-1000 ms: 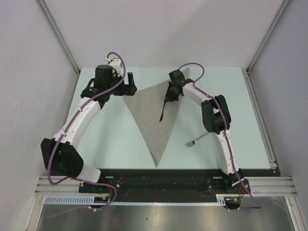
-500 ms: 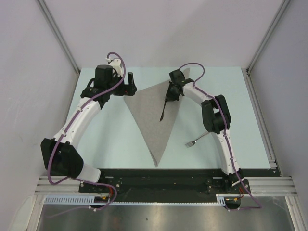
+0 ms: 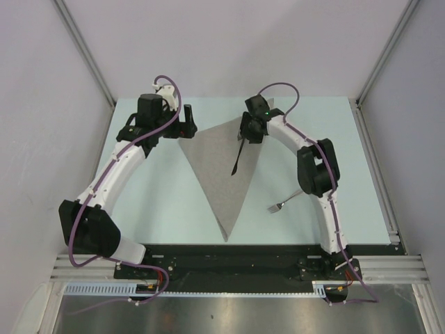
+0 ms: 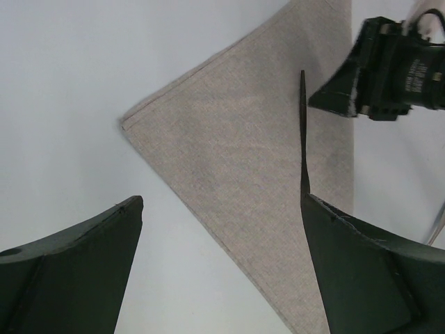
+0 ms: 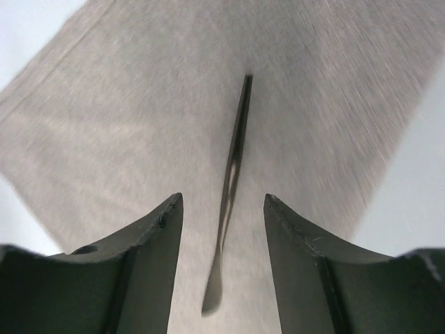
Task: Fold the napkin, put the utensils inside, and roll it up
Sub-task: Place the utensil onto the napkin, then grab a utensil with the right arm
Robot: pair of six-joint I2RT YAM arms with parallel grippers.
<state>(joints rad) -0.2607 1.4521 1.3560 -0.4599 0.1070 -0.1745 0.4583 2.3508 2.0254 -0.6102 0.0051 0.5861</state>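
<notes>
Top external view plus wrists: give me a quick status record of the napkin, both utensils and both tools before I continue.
napkin: folded into a triangle, flat on the table, long point toward the arm bases
dark utensil: lying on the napkin, right of its middle
fork: on bare table right of the napkin, not touching it
left tool: open, empty, by the napkin's far-left corner
right tool: open, jaws either side of the dark utensil's far end, not clamping

The grey-beige napkin (image 3: 217, 170) lies flat, folded into a long triangle, its sharp tip pointing to the near side. A thin dark utensil (image 3: 236, 158) lies straight on the napkin's far part, close to its right edge. The small silver fork (image 3: 281, 204) lies off the napkin, well to its right.
</notes>
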